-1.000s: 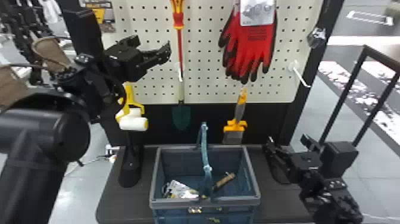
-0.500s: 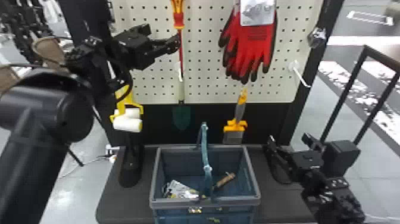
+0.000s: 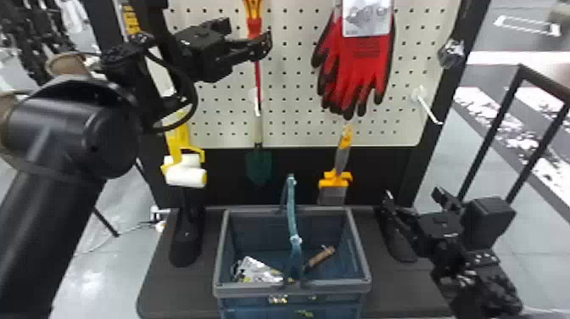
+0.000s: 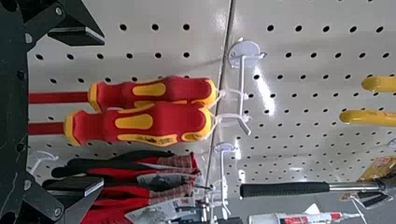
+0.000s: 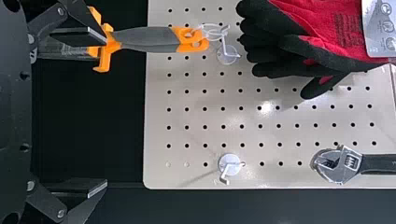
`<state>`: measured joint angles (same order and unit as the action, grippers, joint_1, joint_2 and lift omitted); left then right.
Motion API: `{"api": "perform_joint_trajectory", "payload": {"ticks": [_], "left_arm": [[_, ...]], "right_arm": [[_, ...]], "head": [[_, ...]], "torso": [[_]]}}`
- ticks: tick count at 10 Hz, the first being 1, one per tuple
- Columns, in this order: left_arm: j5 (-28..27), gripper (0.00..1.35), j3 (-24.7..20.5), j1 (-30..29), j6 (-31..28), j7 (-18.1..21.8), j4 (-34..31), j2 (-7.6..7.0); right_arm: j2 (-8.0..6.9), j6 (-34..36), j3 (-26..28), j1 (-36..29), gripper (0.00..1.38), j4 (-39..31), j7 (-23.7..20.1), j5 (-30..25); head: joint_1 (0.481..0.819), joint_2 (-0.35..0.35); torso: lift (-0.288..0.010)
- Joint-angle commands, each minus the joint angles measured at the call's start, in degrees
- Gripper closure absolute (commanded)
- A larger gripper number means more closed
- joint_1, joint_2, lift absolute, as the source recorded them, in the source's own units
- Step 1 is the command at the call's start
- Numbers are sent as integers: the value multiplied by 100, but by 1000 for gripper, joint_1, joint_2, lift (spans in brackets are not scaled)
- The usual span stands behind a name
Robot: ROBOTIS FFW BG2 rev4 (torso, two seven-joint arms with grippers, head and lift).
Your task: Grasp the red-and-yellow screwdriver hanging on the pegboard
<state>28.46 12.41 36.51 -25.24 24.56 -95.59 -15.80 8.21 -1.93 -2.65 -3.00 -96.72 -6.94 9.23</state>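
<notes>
Screwdriver dead ahead of the spread left gripper

Right gripper [image 3: 396, 237] sits parked low on the black table [image 3: 178, 288], just right of the blue basket [image 3: 292, 286]; its fingers [image 5: 77, 35] stand spread and hold nothing; it is well apart from the tool, so the grasp looks to be the left arm's job.

Left gripper [image 3: 262, 44] is raised high, up against the pegboard [image 3: 297, 106], and is clearly the nearer of the two; its fingers [image 4: 77, 32] are wide apart and empty, one to each side of the tool.

Beyond the fingertips hangs the red-and-yellow screwdriver [image 4: 140, 123], straight ahead of the palm and roughly midway between the fingers; its long axis runs vertically down the board, handle uppermost and red shaft pointing down, so it crosses the line on which the fingers close; the head view puts the fingertips at the top of the shaft, just under the handle.

A gap shows on either side of the handle in the left wrist view, so I judge that nothing is touching yet; how much depth remains between pads and tool cannot be told.

A second screwdriver [image 4: 154, 91] of the same colours hangs just beside the first, seemingly touching it, both tied to one white hook [image 4: 243, 79]; closing as things stand would likely trap both, and the tie may resist a pull away from the board.
</notes>
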Motion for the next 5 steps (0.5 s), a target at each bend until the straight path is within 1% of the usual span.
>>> {"api": "perform_joint_trajectory", "payload": {"ticks": [1, 2, 5], "left_arm": [[151, 231, 78, 66, 54, 49, 32, 59], [203, 231, 157, 75, 98, 67, 5, 86], [45, 231, 280, 101, 107, 31, -118, 68]], "right_arm": [[5, 0, -16, 19, 219, 22, 0, 0], [5, 0, -16, 19, 219, 31, 0, 9], [40, 35, -42, 19, 219, 39, 0, 0]], "head": [[549, 0], [549, 0], [549, 0]], "torso": [[-100], [-100], [-100]]}}
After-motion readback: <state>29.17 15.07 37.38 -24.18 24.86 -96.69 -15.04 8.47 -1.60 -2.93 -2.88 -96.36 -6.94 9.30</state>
